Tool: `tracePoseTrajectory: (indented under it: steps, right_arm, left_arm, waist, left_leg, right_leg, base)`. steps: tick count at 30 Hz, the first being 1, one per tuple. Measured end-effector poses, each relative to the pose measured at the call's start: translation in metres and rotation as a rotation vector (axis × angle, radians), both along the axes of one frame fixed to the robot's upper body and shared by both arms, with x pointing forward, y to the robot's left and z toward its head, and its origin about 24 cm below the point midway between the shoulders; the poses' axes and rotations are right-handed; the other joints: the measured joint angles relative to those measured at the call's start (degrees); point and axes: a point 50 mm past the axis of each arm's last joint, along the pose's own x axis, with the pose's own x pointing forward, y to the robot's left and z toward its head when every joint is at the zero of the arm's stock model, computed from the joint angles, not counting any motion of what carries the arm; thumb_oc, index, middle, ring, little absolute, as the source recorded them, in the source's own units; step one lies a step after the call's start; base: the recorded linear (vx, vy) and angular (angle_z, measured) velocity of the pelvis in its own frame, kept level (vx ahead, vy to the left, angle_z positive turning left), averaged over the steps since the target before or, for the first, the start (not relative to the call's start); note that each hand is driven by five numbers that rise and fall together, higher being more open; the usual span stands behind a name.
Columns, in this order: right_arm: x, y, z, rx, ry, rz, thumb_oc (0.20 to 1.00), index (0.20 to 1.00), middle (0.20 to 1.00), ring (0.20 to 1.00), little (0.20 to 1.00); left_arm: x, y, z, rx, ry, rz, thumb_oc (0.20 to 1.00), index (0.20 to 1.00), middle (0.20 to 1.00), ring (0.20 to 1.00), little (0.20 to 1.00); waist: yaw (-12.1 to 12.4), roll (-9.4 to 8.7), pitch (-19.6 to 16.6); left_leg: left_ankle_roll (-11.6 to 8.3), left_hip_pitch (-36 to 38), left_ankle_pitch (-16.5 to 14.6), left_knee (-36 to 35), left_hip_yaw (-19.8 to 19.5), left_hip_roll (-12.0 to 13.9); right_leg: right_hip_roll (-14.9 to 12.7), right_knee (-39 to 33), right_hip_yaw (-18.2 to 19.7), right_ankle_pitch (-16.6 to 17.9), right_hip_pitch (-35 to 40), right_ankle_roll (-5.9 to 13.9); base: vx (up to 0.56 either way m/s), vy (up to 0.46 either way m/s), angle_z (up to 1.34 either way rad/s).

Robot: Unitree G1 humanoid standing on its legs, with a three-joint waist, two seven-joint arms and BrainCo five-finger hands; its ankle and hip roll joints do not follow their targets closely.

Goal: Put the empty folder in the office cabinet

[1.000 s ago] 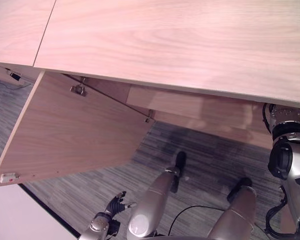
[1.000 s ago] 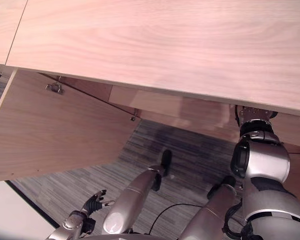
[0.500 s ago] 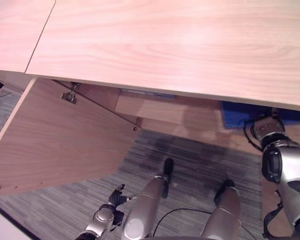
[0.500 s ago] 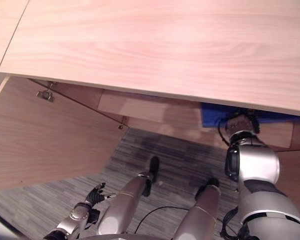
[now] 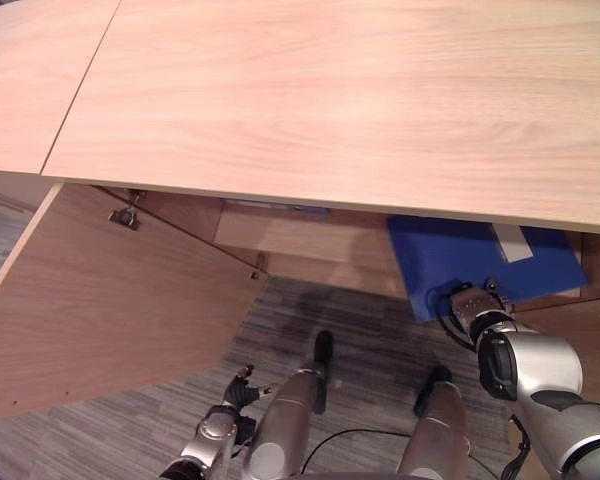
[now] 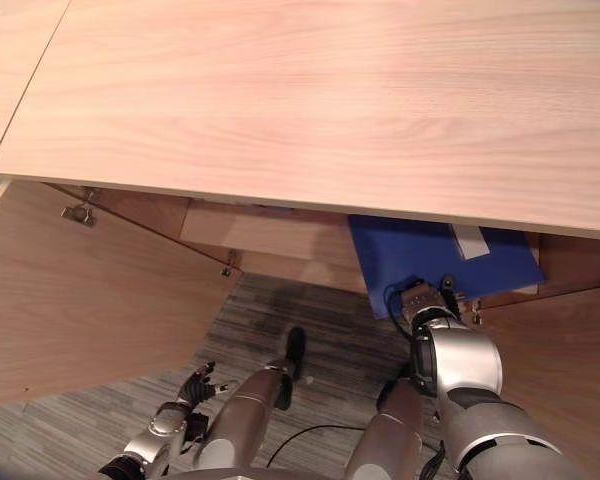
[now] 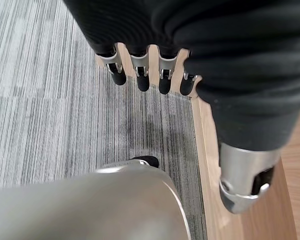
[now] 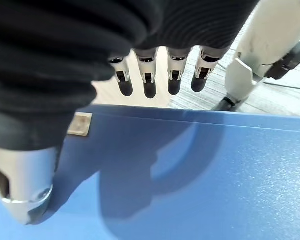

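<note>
Right hand (image 5: pixel 470 303), seen from the left eye, sits at the near edge of the blue folder (image 5: pixel 460 255), fingertips just visible from here. Folder lies flat inside the office cabinet (image 5: pixel 310 100), under its wood top, w/ a white label (image 5: pixel 512 242) near its far side. Cabinet door (image 5: pixel 110 290) hangs open on the left, over grey carpet (image 5: pixel 350 310). Left hand (image 5: pixel 242 390) is low by the carpet, well apart from the folder.

Right eye: same layout, folder (image 6: pixel 430 252) partly sticking out past the top's front edge.

Left wrist: left hand's fingers (image 7: pixel 142 77) straight and relaxed, grasping nothing, carpet beyond.

Right wrist: right hand's fingers (image 8: pixel 149 80) extended, released, hovering above the folder's blue face (image 8: pixel 215 170); can't tell if the thumb touches it.
</note>
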Motion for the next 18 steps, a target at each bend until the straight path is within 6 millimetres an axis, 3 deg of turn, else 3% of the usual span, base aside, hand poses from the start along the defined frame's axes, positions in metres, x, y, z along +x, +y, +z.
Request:
tracePoseTrajectory:
  steps: [6,10,18]
  right_arm:
    - [0.019,-0.008,0.031,-0.023,-0.090,-0.001,1.000,1.000,1.000,1.000,1.000]
    - [0.024,-0.026,0.052,-0.054,-0.138,-0.016,1.000,1.000,1.000,1.000,1.000]
    - [0.017,-0.040,0.053,-0.029,-0.113,-0.003,1.000,1.000,1.000,1.000,1.000]
  left_arm:
    - [-0.001,0.001,-0.001,0.000,0.006,0.002,1.000,1.000,1.000,1.000,1.000]
    - [-0.003,0.001,-0.001,-0.004,0.011,-0.006,1.000,1.000,1.000,1.000,1.000]
    - [-0.021,0.009,-0.011,0.004,0.079,-0.005,1.000,1.000,1.000,1.000,1.000]
  waist:
    - [0.6,0.61,0.1]
    - [2.2,2.25,-0.1]
    - [2.9,2.94,0.3]
  left_leg:
    - [-0.40,0.4,1.0,-2.0,-0.1,0.2]
    - [-0.45,1.3,1.8,-3.2,-0.4,0.3]
    - [-0.49,3.5,3.2,-6.1,-1.6,0.5]
  right_leg:
    - [0.2,0.1,-0.2,0.0,-0.6,0.04]
    - [0.2,0.0,-0.9,0.0,0.2,-0.03]
    - [0.6,-0.4,-2.2,-0.3,2.0,-0.19]
  base:
    - [0.00,0.000,0.00]
    - [0.00,-0.009,0.05]
    - [-0.01,-0.022,0.06]
